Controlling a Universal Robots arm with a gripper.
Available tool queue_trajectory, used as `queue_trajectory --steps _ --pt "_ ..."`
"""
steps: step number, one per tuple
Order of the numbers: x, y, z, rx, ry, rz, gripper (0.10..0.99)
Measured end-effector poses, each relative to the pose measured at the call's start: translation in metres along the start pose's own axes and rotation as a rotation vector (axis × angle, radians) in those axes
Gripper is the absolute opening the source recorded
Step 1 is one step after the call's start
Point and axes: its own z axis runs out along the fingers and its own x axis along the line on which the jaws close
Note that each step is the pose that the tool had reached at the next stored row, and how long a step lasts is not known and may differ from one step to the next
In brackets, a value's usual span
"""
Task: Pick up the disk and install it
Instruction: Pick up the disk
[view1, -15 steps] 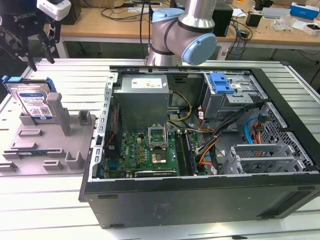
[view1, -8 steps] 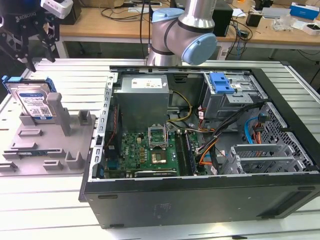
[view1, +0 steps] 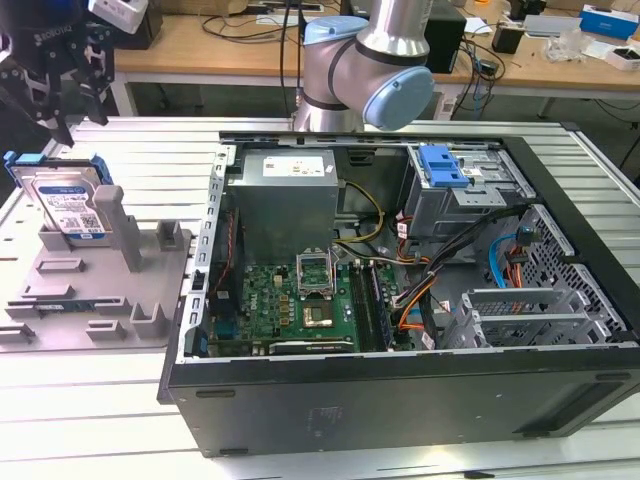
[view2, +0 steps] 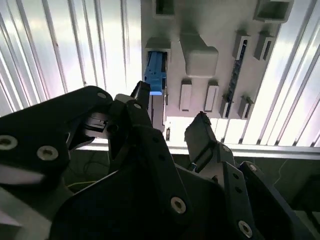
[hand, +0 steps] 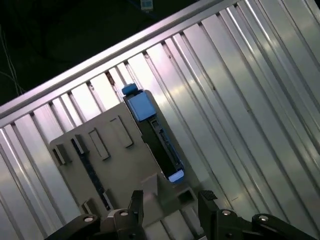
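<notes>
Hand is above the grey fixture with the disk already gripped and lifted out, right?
No. The disk stands in the grey fixture, ungripped; the hand is above it, open, as the first wrist view shows.

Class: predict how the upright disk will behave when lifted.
Probably stiff and heavy for its size: the disk is a flat metal slab in a blue frame. Standing on edge in the fixture, it may tip if nudged.

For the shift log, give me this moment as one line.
gripper: open, empty, above disk | disk: upright in grey fixture, not yet picked | computer case: open
</notes>
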Motion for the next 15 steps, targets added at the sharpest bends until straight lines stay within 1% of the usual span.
queue_trajectory --steps 1,2,6,11,12,14,15 --pt "0.0 0.0 0.0002 0.001 0.0015 -0.021 0.557" --pt "0.0 0.0 0.0004 0.002 0.004 -0.059 0.557" --pt "0.0 0.0 0.001 0.005 0.0081 -0.138 0.557" --pt "0.0 -0.0001 0.0026 0.017 0.0116 -0.273 0.557" --pt "0.0 -0.0002 0.0028 0.019 0.012 -0.291 0.557" --pt "-0.0008 0.0002 0.0033 0.029 0.0112 -0.329 0.557" --pt "-0.0011 0.0004 0.0033 0.03 0.0129 -0.333 0.557"
